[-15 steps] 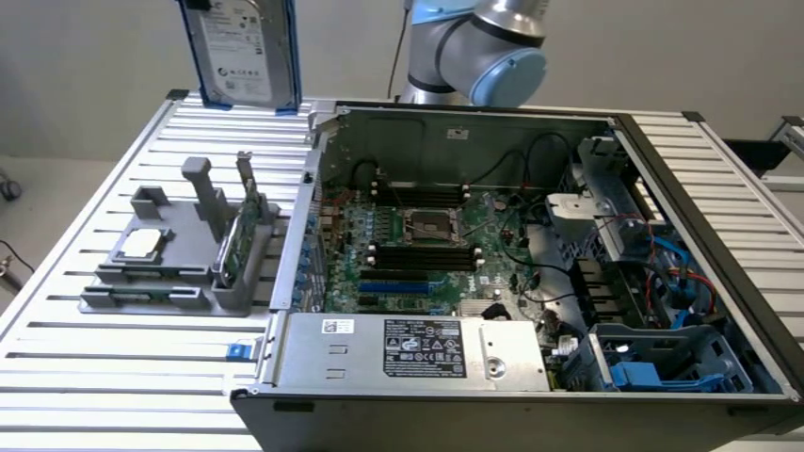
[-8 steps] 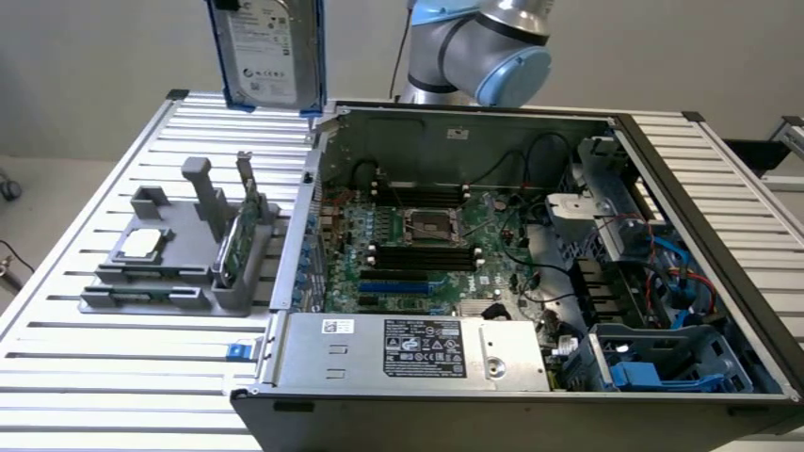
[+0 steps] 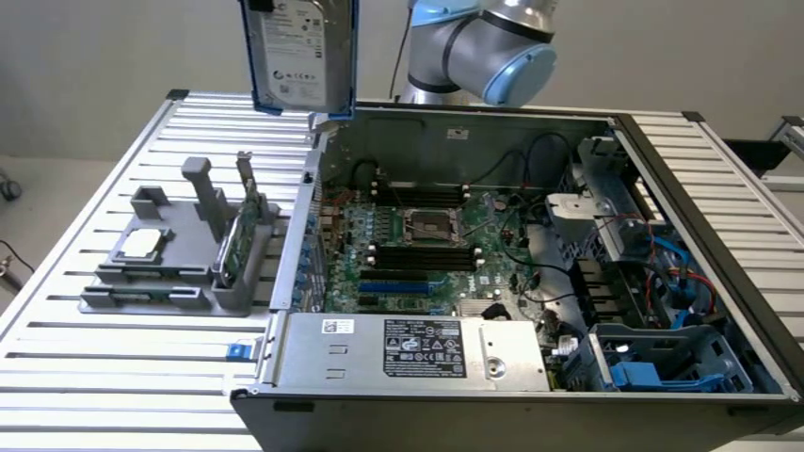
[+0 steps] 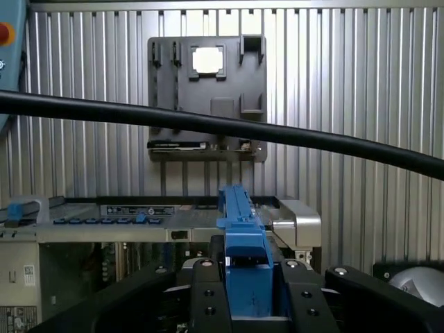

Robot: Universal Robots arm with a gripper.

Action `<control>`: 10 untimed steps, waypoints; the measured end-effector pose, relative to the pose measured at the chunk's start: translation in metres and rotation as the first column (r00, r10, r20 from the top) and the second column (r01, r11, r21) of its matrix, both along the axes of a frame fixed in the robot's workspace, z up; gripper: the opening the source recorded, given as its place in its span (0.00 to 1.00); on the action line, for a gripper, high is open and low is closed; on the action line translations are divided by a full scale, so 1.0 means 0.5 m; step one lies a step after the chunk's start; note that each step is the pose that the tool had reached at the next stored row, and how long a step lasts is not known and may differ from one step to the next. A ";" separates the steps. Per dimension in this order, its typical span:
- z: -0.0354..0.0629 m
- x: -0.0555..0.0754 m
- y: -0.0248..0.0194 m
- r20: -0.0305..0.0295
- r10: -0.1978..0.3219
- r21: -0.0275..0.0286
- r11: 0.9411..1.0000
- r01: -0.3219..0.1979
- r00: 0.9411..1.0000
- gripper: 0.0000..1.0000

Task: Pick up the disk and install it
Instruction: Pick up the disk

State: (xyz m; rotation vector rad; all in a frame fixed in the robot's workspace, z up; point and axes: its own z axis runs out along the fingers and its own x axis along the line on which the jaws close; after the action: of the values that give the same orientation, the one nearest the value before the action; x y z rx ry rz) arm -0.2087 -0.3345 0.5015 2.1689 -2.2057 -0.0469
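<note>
The disk (image 3: 299,52), a silver-grey drive with a white label and blue side rails, hangs upright high above the table, over the far left corner of the open computer case (image 3: 311,188). In the wrist view my gripper (image 4: 246,295) is shut on the disk (image 4: 239,229), with its blue rail edge clamped between the two black fingers (image 4: 208,284) and pointing out ahead. The arm's grey and blue joint (image 3: 484,47) stands behind the case.
On the slatted table (image 3: 113,377), a grey fixture (image 3: 176,254) at the exterior view's left holds a small silver chip (image 3: 141,243) and a green card (image 3: 245,235). Inside the case are the motherboard (image 3: 421,240), a power supply (image 3: 415,353) and blue drive bays (image 3: 653,363). A black cable (image 4: 208,125) crosses the wrist view.
</note>
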 end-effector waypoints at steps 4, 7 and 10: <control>0.002 0.037 -0.0121 -0.003 0.000 0.000 1.000 0.000 1.000 0.33; 0.004 0.064 -0.0214 -0.005 0.000 0.000 1.000 0.000 1.000 0.33; 0.005 0.091 -0.0310 -0.007 0.000 0.000 1.000 0.000 1.000 0.33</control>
State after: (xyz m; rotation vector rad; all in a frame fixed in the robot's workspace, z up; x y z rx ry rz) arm -0.1631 -0.3500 0.5041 2.1654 -2.2022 -0.0543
